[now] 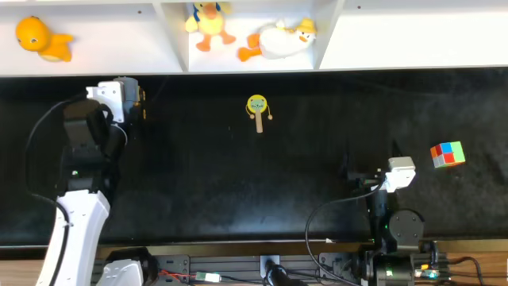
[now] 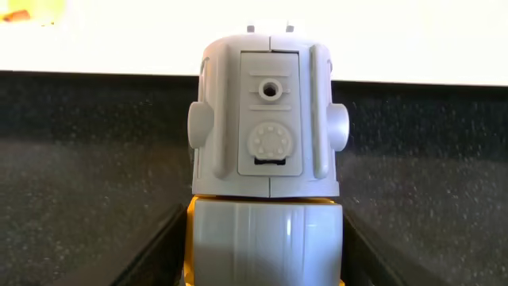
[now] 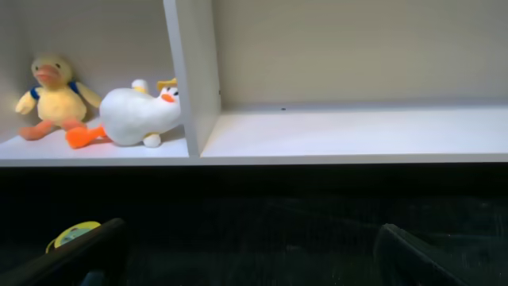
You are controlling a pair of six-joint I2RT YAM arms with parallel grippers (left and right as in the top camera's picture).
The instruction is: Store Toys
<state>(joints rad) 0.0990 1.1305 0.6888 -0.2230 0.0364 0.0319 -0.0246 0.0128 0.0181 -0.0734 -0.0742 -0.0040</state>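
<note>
Left pincer closed on grey robot toy; toy upright between fingers, near shelf front edge, below left compartment. Right pincer wide open, holding nothing, well above bench, facing shelf divider. Drum rattle mid-bench, well apart from both pincers. Colour cube near bench right edge.

The bench carries a black, finely textured covering that spans the frame from the left edge to the right edge. A wooden strip runs along the lower edge. A black mounting rail lies at bottom centre. A black cable loops above it at lower right.
</note>
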